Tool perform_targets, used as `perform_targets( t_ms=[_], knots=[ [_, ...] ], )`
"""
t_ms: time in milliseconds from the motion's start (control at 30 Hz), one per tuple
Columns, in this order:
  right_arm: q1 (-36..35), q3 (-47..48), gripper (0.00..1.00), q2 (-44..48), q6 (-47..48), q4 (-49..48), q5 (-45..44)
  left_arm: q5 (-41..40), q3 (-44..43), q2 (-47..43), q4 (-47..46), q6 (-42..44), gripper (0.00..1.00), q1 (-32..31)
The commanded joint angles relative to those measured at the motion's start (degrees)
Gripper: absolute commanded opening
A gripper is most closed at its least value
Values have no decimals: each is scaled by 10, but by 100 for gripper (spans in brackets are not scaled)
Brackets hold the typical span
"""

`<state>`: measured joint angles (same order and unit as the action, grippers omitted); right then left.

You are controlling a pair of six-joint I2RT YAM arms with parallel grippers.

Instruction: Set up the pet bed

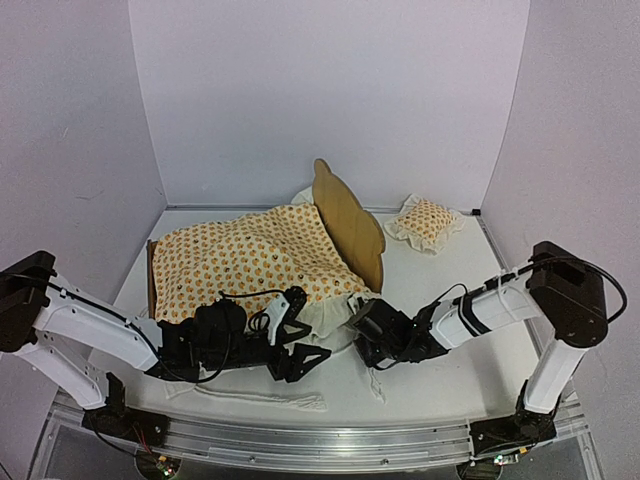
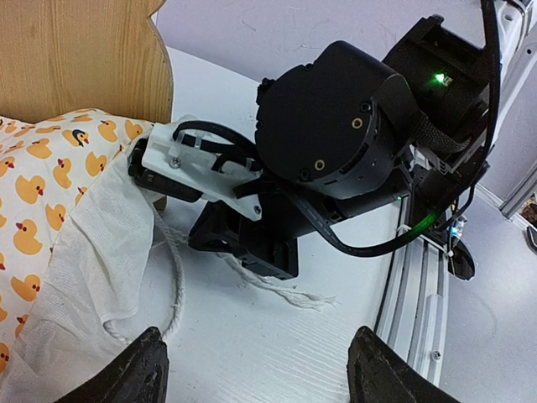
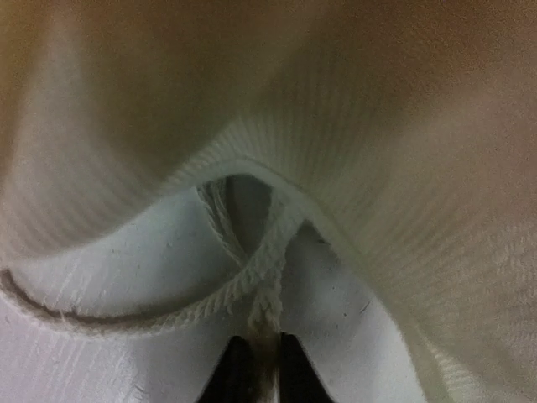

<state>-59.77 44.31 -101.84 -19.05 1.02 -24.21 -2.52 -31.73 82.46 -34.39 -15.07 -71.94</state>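
1. Your right gripper (image 3: pixel 262 369) had its fingers almost together, clamped on the white cord (image 3: pixel 267 306) lying on the table (image 1: pixel 430 390), right under the white ruffle (image 3: pixel 403 210).
2. Your left gripper (image 2: pixel 260 374) had its fingers (image 2: pixel 138 369) wide apart, holding nothing.
3. In the top view the pet bed (image 1: pixel 355 240) sat mid-table, at 12 o'clock from the left gripper and 11 o'clock from the right one.
4. The headboard (image 1: pixel 345 210) stood upright at the bed's 3 o'clock end, and the footboard (image 1: pixel 151 275) at its 9 o'clock end.
5. Neither set of fingers touched the plywood frame.
6. The duck-print bedding (image 1: pixel 250 258) covered the frame. Its ruffle hung off the 6 o'clock edge, between the frame and both grippers.
7. In the left wrist view, the right gripper's nose met the ruffle just below the headboard's lower corner.
8. The pillow (image 1: pixel 426 222) lay on the table at 3 o'clock from the headboard, apart from it.
9. A loose strand (image 1: pixel 265 400) lay at 6 o'clock from the left gripper.
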Motion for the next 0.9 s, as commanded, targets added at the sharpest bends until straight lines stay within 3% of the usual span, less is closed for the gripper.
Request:
perform_targets(
  t_ms=[0, 200, 367, 600, 867],
  knots=[
    [2, -26, 0, 61, -91, 85, 65, 20, 2, -20, 6, 1, 73, 1],
    [5, 87, 0, 143, -119, 395, 266, 23, -36, 33, 30, 59, 68, -8],
    [10, 186, 0, 153, -90, 573, 293, 10, -87, 121, 36, 99, 68, -8],
    [35, 229, 0, 178, -72, 592, 341, -11, -153, 208, 45, 137, 73, -9],
    [43, 246, 0, 180, -50, 597, 347, -70, -192, 278, 87, 181, 68, -9]
  ],
)
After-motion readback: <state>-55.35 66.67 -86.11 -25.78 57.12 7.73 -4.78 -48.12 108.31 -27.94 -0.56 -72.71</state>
